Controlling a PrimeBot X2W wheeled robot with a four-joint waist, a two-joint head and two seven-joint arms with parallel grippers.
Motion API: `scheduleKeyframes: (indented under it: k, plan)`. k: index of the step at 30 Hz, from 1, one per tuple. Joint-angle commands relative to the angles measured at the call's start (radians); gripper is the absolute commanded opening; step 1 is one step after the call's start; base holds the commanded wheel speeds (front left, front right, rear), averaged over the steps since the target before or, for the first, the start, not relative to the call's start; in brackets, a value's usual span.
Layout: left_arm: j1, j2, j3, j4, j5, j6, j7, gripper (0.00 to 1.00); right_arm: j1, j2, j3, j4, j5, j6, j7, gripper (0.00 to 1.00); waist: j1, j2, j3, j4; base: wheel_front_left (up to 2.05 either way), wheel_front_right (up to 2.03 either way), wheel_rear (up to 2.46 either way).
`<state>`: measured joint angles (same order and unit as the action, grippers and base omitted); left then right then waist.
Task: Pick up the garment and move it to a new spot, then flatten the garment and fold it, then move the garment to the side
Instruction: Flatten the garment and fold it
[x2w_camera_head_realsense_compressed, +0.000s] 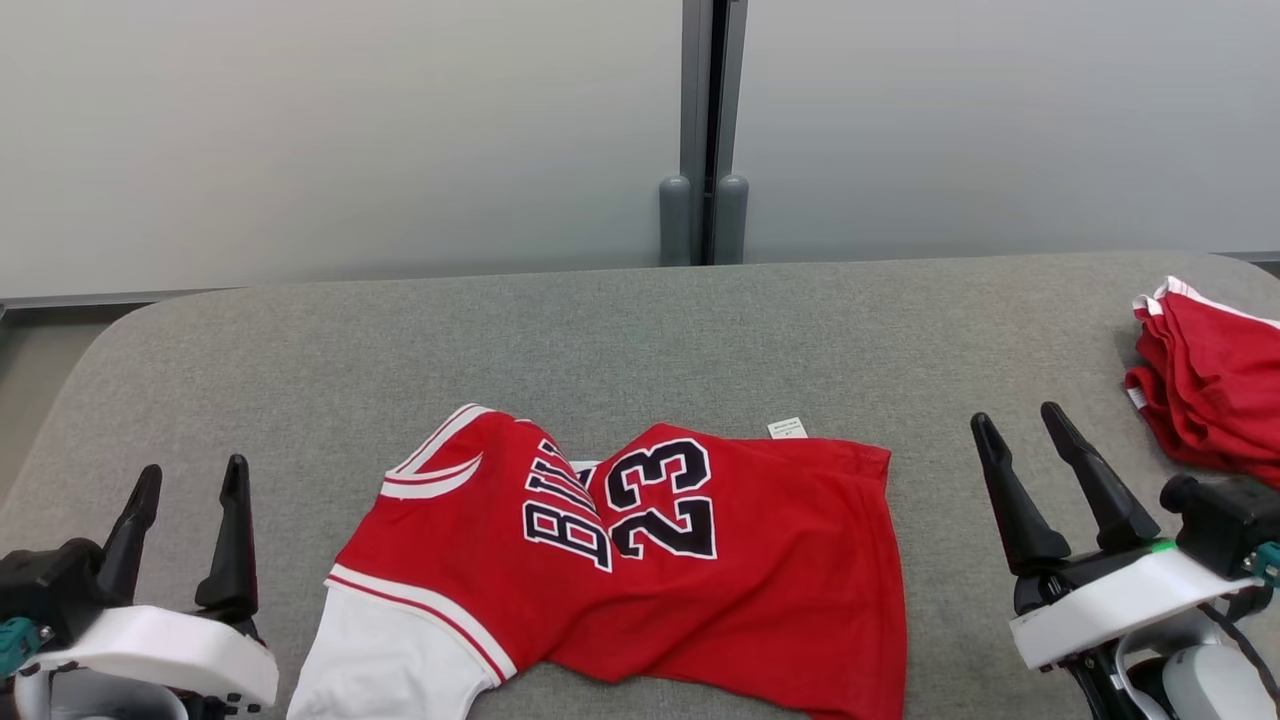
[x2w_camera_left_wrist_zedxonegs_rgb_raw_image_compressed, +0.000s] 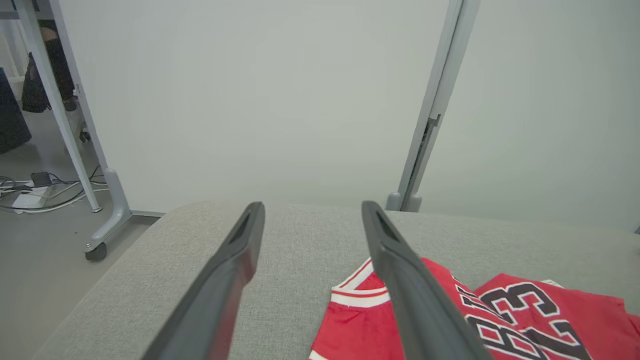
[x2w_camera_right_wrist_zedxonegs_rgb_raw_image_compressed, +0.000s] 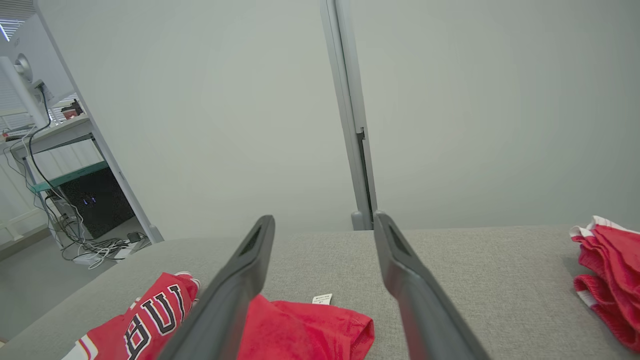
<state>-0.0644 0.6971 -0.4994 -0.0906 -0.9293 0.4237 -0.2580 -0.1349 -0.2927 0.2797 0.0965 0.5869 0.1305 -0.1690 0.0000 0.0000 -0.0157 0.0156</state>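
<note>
**Left and right fingers open beside the red garment**

Left fingers (x2w_camera_head_realsense_compressed: 232, 540), at the lower left of the head view, and right fingers (x2w_camera_head_realsense_compressed: 1010, 500), at the lower right, stand spread wide. Each pair holds nothing and is clear of the cloth. Between them, at lower centre, the red garment (x2w_camera_head_realsense_compressed: 740, 590) lies crumpled on the grey table (x2w_camera_head_realsense_compressed: 640, 320). Its number 23 faces up, with a white panel at its lower left and a small white label (x2w_camera_head_realsense_compressed: 787, 428) at its upper edge. A second red cloth (x2w_camera_head_realsense_compressed: 1215, 390) is bunched at the right edge.

Garment (x2w_camera_head_realsense_compressed: 760, 590): red, white trim, black white-edged "23" and lettering. Counter (x2w_camera_head_realsense_compressed: 600, 340): grey, woven fleck. Cloth heap (x2w_camera_head_realsense_compressed: 1215, 395) right of right gripper (x2w_camera_head_realsense_compressed: 1015, 414): red, white stripes.
</note>
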Motion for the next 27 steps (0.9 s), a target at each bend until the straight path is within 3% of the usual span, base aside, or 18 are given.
scheduleKeyframes:
  k: [1,7,15,21,27]
  plan:
    - [0.008,-0.008,0.008,0.008,0.012,-0.001,-0.005,1.0,0.008,-0.003,-0.002,0.006,-0.008,0.001,-0.011,1.0,0.0,0.0,0.0,-0.001,0.0,0.0,0.0]
    - [0.064,-0.131,0.13,0.059,0.172,-0.053,-0.007,1.0,0.026,0.022,-0.012,0.063,-0.033,0.001,-0.066,1.0,0.0,0.0,-0.001,-0.005,0.0,0.0,0.0]
    - [0.137,-0.289,0.277,0.119,0.405,-0.167,-0.008,1.0,0.041,0.076,-0.045,0.112,-0.105,0.001,-0.096,1.0,0.0,0.0,0.0,-0.005,0.0,0.0,0.0]
    - [0.159,-0.364,0.345,0.159,0.495,-0.234,-0.008,1.0,0.042,0.094,-0.047,0.114,-0.15,0.001,-0.098,1.0,0.0,0.0,-0.002,-0.004,0.0,0.0,0.0]
    - [0.148,-0.393,0.397,0.162,0.552,-0.281,-0.008,1.0,0.035,0.087,-0.046,0.094,-0.166,0.001,-0.098,1.0,0.0,0.0,-0.005,-0.006,0.0,0.0,0.0]
